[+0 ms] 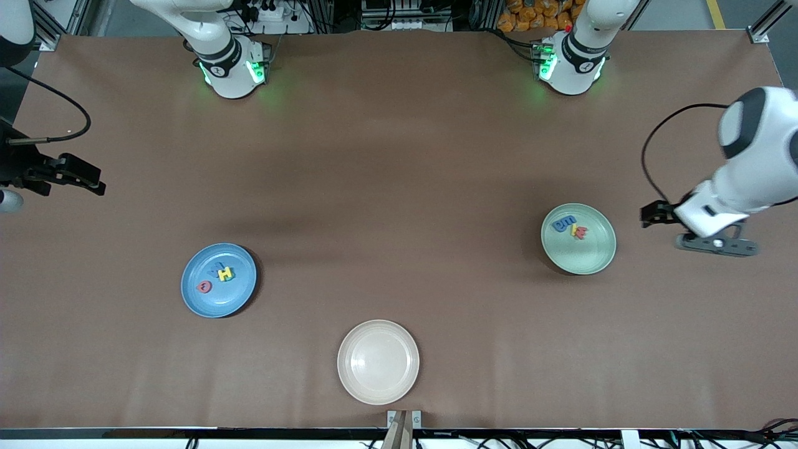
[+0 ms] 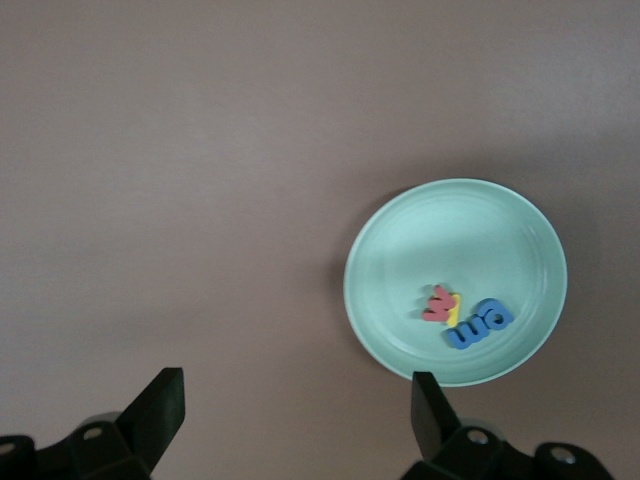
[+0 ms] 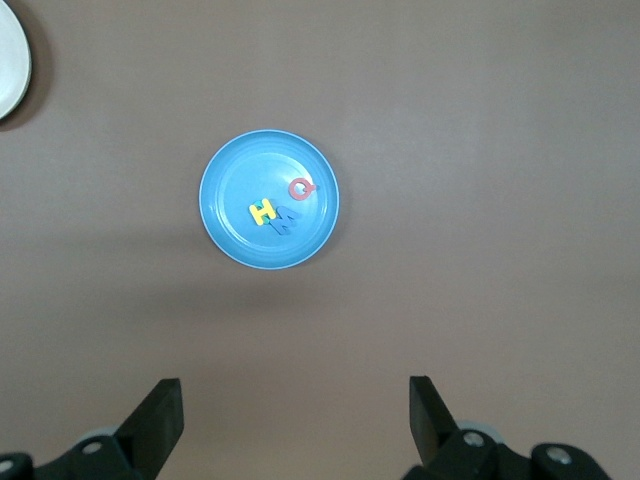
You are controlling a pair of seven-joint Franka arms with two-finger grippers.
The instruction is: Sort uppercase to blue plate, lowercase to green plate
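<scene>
The blue plate (image 1: pixel 239 293) holds a red Q (image 1: pixel 204 286), a yellow H (image 1: pixel 225 273) and a blue K (image 1: pixel 215 269) close together. In the green plate (image 1: pixel 592 259) lie blue lowercase letters (image 1: pixel 565 225), a red w (image 1: pixel 580 232) and a bit of yellow h (image 2: pixel 453 310). My left gripper (image 1: pixel 654 215) hangs open over bare table beside the green plate (image 2: pixel 400 260), toward the left arm's end; its jaws (image 2: pixel 297 385) hold nothing. My right gripper (image 1: pixel 87 178) is open and empty over the table's right-arm end, looking down on the blue plate (image 3: pixel 225 175).
A cream-white plate (image 1: pixel 378 362) sits empty near the table's front edge, between the two coloured plates and nearer the front camera. Both arms reach in from the table's two ends. Brown tabletop stretches between the plates.
</scene>
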